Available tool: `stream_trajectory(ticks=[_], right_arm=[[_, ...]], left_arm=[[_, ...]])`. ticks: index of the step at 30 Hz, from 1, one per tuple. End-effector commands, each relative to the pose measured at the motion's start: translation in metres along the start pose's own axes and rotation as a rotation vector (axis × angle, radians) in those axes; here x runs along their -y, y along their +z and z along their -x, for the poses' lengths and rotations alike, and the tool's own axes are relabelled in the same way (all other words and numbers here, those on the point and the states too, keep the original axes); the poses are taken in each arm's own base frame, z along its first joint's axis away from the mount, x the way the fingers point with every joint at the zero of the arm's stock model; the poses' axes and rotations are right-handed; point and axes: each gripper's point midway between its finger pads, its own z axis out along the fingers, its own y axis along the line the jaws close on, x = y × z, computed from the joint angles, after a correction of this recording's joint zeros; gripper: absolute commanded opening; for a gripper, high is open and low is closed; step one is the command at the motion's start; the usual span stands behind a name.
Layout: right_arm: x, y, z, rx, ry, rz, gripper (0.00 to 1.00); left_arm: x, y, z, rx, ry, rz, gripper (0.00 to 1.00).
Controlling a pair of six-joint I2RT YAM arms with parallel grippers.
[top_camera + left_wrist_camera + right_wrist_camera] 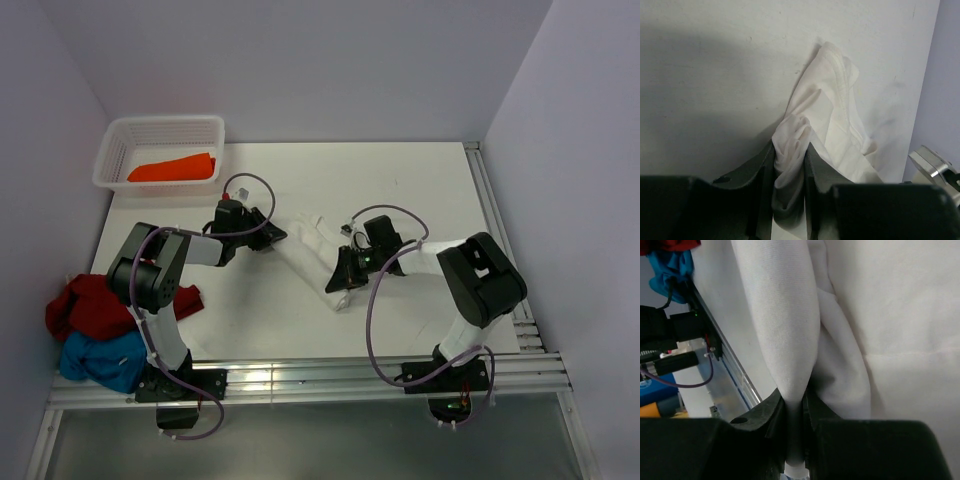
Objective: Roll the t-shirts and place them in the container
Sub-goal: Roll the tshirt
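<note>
The left pincer [790, 150] is clamped on a bunched edge of the white t-shirt [832, 95], which trails ahead of it across the worktop [715, 75]. The right pincer [794, 402] nips a narrow fold opposite, seemingly so both can roll the cloth up further.

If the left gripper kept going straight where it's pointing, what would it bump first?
The left gripper is shut on the white t-shirt, so it would push into more of that shirt first, then probably slide along the table; depth is hard to judge.
</note>
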Motion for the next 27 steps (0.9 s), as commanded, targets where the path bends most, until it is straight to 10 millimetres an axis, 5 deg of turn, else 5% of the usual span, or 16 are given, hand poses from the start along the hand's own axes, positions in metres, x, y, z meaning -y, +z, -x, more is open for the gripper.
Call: stream_trajectory(ticks=[1,6,9,11,15,18,27], right_arm=[[0.03,0.002,-0.027,-0.067,0.108,-0.082,0.18],[0.046,0.0,-0.025,-0.029,0.132,-0.193,0.5],[0.053,-0.01,-0.021,0.009,0.143,-0.279,0.54],[0.049,-0.022,-0.017,0.046,0.13,-0.321,0.58],[0.048,-0.053,0.003,0.176,0.092,-0.454,0.82],[0.042,-0.071,0.005,0.209,0.051,-0.505,0.81],[0.022,-0.075,0.007,0.243,-0.013,-0.484,0.42]], left_arm=[[-0.01,0.001,0.011,0.021,0.038,0.042,0.13],[-0.01,0.001,0.011,0.013,0.052,0.042,0.13],[-0.008,0.002,0.011,0.006,0.067,0.033,0.13],[-0.007,0.002,0.011,0.004,0.071,0.021,0.13],[-0.004,0.002,0.01,0.002,0.074,0.008,0.13],[-0.004,0.002,0.012,0.002,0.076,0.007,0.13],[-0.001,0.0,0.012,0.002,0.087,0.004,0.13]])
